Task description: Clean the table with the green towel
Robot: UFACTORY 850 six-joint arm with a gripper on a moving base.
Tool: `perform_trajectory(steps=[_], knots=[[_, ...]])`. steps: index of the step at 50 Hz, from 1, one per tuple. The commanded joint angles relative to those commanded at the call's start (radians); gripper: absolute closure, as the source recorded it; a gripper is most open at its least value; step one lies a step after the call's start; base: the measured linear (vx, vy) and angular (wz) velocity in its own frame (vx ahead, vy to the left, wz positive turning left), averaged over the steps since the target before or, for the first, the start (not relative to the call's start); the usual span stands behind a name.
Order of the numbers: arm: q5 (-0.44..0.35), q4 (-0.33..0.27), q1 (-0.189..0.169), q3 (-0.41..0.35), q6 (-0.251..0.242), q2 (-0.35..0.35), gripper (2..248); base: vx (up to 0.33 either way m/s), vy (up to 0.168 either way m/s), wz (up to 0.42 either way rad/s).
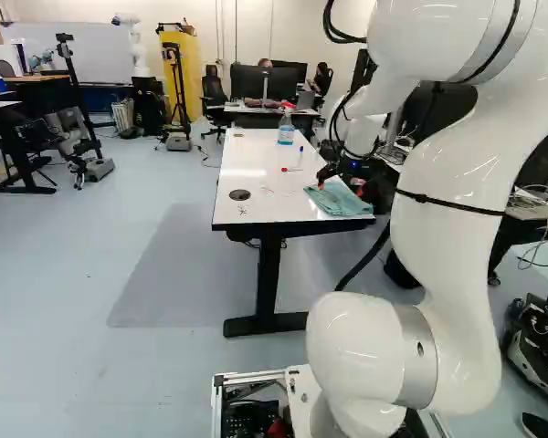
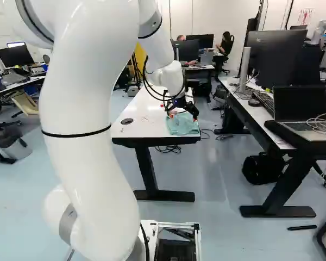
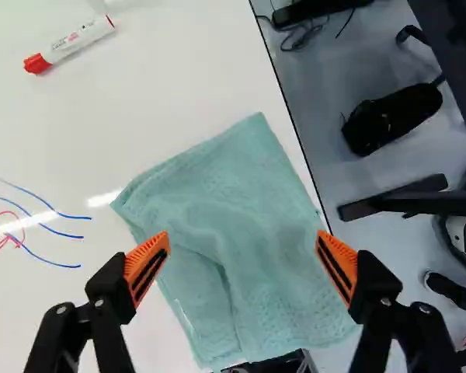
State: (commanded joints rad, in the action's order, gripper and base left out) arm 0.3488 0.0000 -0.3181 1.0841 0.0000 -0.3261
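The gripper [image 1: 340,185] is over the near right part of the white table [image 1: 256,182], just above the green towel [image 1: 338,198]. In the wrist view the gripper [image 3: 243,260] stands wide open, one finger on either side of the folded towel [image 3: 225,225], holding nothing. The towel lies flat at the table's edge. Beside it are blue and red marker strokes [image 3: 39,221] on the tabletop.
A red-capped marker [image 3: 70,45] lies on the table ahead of the towel. A clear spray bottle [image 1: 286,128] stands farther back. A round black grommet [image 1: 240,194] sits in the tabletop. Right of the table is a desk [image 2: 261,117] with monitors and a laptop. Another robot [image 1: 137,46] stands far back.
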Motion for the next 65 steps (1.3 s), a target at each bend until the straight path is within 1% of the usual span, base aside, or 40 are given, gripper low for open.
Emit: perform_trajectory(steps=[13, 14, 18, 19, 23, 24, 28, 29, 34, 35, 39, 40, 44, 45, 50, 51, 65], knots=[[0.0, 0.0, 0.0, 0.0, 0.0, 0.0, 3, 0.0, 0.0, 0.0], [0.0, 0.0, 0.0, 0.0, 0.0, 0.0, 23, 0.0, 0.0, 0.0], [0.0, 0.0, 0.0, 0.0, 0.0, 0.0, 23, 0.0, 0.0, 0.0], [0.0, 0.0, 0.0, 0.0, 0.0, 0.0, 60, 0.0, 0.0, 0.0], [0.0, 0.0, 0.0, 0.0, 0.0, 0.0, 60, 0.0, 0.0, 0.0], [0.0, 0.0, 0.0, 0.0, 0.0, 0.0, 99, 0.0, 0.0, 0.0], [0.0, 0.0, 0.0, 0.0, 0.0, 0.0, 99, 0.0, 0.0, 0.0], [0.0, 0.0, 0.0, 0.0, 0.0, 0.0, 137, 0.0, 0.0, 0.0], [0.0, 0.0, 0.0, 0.0, 0.0, 0.0, 137, 0.0, 0.0, 0.0], [0.0, 0.0, 0.0, 0.0, 0.0, 0.0, 174, 0.0, 0.0, 0.0], [0.0, 0.0, 0.0, 0.0, 0.0, 0.0, 174, 0.0, 0.0, 0.0], [0.0, 0.0, 0.0, 0.0, 0.0, 0.0, 206, 0.0, 0.0, 0.0], [0.0, 0.0, 0.0, 0.0, 0.0, 0.0, 206, 0.0, 0.0, 0.0], [0.0, 0.0, 0.0, 0.0, 0.0, 0.0, 224, 0.0, 0.0, 0.0], [0.0, 0.0, 0.0, 0.0, 0.0, 0.002, 224, 0.0, 0.0, 0.0], [0.0, 0.0, 0.0, -0.001, 0.0, 0.003, 229, 0.0, 0.0, 0.0], [0.0, 0.0, 0.0, -0.009, 0.0, 0.039, 229, 0.0, 0.0, 0.0]])
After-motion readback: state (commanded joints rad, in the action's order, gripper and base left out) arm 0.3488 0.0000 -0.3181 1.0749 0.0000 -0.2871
